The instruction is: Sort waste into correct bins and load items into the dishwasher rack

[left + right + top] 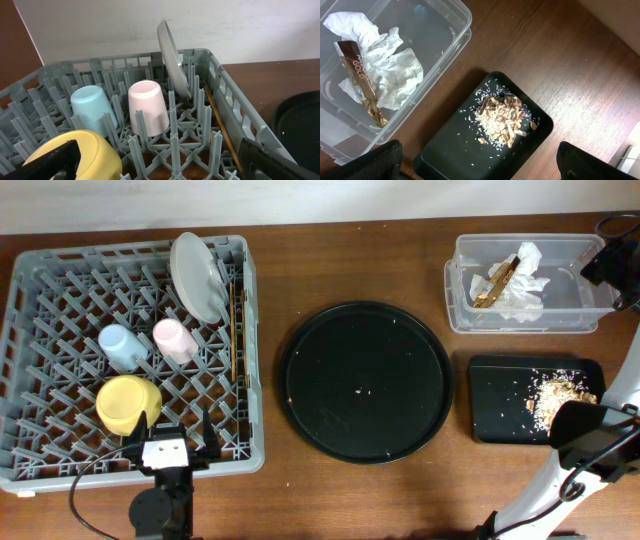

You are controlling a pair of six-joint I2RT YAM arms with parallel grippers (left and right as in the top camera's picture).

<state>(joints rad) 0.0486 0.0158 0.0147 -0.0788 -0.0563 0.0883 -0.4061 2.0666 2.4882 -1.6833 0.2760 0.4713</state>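
The grey dishwasher rack (60,280) holds a light-blue cup (119,345), a pink cup (172,338), a yellow bowl (127,403), a grey plate (197,275) standing on edge, and chopsticks (236,330) along its right side. The cups (92,105) (147,107), bowl (95,150), plate (172,57) and chopsticks (220,125) also show in the left wrist view. The clear tub (580,305) holds the white napkin (525,285) and tan-gold wrapper (495,283). The black rectangular tray (500,395) holds food scraps (558,395). My left gripper (180,442) is open over the rack's front edge. My right gripper (480,167) is open above the black tray (450,150).
A large round black tray (366,381) with a few crumbs lies on the wooden table between the rack and the bins. In the right wrist view the tub (445,30) holds the napkin (395,65) and wrapper (360,80), next to the scraps (502,120).
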